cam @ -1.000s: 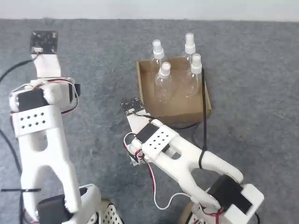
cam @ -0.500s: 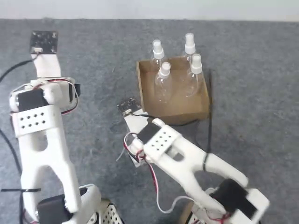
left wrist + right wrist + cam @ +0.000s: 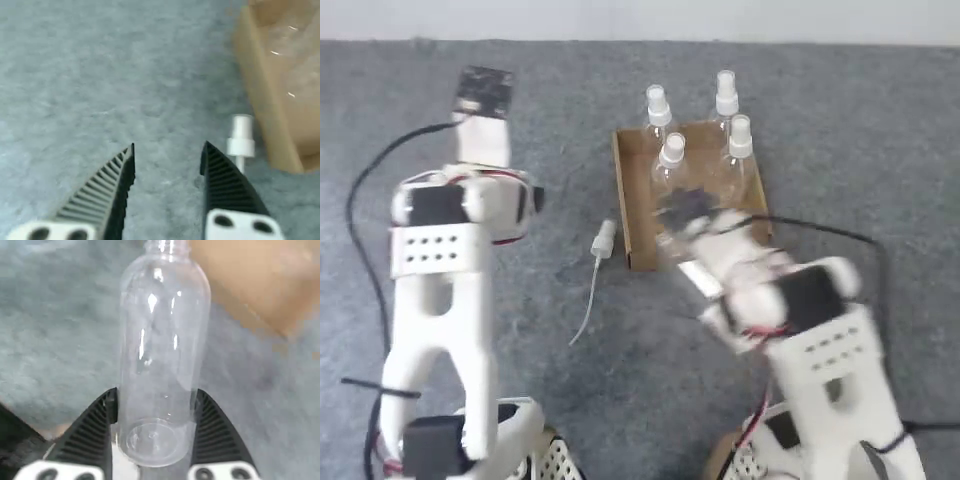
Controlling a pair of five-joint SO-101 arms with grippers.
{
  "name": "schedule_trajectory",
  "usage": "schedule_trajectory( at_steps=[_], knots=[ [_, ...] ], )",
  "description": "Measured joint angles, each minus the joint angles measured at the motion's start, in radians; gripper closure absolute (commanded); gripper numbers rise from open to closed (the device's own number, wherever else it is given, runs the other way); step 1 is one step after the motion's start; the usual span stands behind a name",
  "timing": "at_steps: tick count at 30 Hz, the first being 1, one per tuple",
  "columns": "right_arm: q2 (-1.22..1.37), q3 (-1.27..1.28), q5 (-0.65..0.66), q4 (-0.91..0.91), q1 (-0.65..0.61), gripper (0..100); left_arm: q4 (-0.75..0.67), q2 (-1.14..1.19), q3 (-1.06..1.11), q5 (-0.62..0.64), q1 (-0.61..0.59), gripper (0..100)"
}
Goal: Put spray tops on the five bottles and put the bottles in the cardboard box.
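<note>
My right gripper (image 3: 155, 407) is shut on the base of a clear bottle (image 3: 162, 335) that has no top, its open neck pointing toward the cardboard box (image 3: 250, 275). In the high view the right arm (image 3: 790, 300) is at the box's (image 3: 632, 215) near edge. Several bottles with white spray tops (image 3: 672, 150) stand in the box. A loose spray top (image 3: 603, 240) with its thin tube (image 3: 585, 310) lies on the carpet left of the box. My left gripper (image 3: 168, 150) is open and empty over the carpet. The spray top (image 3: 241, 140) lies just beyond one fingertip (image 3: 206, 150).
Grey carpet covers the table. The left arm (image 3: 440, 250) stands at the left. A black cable (image 3: 820, 230) runs from the right arm past the box's right side. Open carpet lies between the two arms.
The right arm swung from left of the box's front over to the right, which uncovered the loose spray top on the carpet. The left arm shifted right toward the box.
</note>
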Motion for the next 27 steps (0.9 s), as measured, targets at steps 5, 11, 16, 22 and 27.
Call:
schedule_trajectory(
  at_steps=[5,11,16,22,27],
  knots=[
    [0.063,-0.014,0.204,-0.017,0.479,99.3,-0.029,0.126,0.0,0.0,0.081,72],
    [0.334,-0.014,0.362,-0.221,0.911,99.3,-0.144,0.391,0.0,-0.037,0.155,72],
    [0.572,-0.014,0.425,-0.361,1.017,99.3,-0.204,0.48,0.0,-0.051,0.198,72],
    [0.655,-0.014,0.493,-0.411,1.034,99.3,-0.219,0.545,-0.009,-0.051,0.212,73],
    [0.674,0.006,0.497,-0.514,1.034,99.3,-0.219,0.687,-0.107,-0.048,0.209,78]
  ],
)
